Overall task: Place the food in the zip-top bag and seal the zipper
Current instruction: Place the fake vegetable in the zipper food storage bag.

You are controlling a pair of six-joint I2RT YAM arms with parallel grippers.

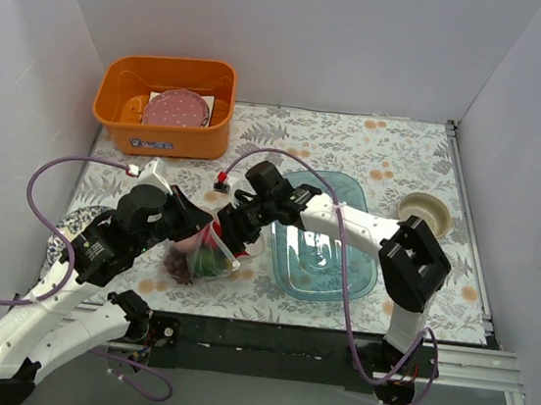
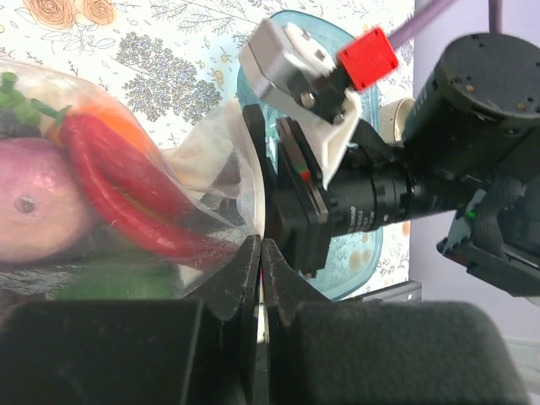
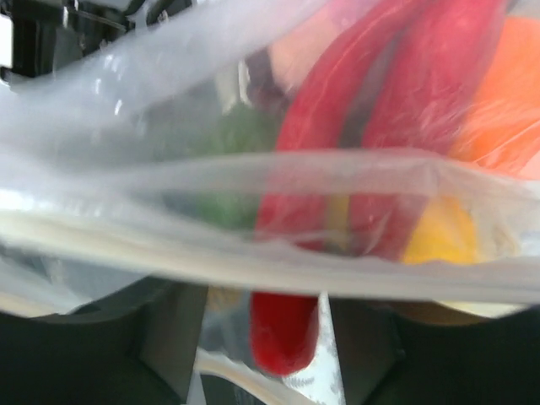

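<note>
The left gripper (image 2: 261, 253) has its jaws pressed together on a fold of the bag (image 2: 207, 160), at the bottom middle. Through the clear plastic show a red chili (image 2: 126, 190), a purple piece (image 2: 34, 211), an orange (image 2: 126, 126) and a green piece (image 2: 110, 285). Just beside the bag's edge is the right arm (image 2: 472, 126), with its black lens (image 2: 380, 202) and red tab (image 2: 369, 57), over the blue tray (image 2: 359, 261) on flowered cloth (image 2: 169, 51).

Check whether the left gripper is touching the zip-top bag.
Touching. Left wrist view: the left gripper is shut, the zip-top bag pinched between its fingers.
</note>
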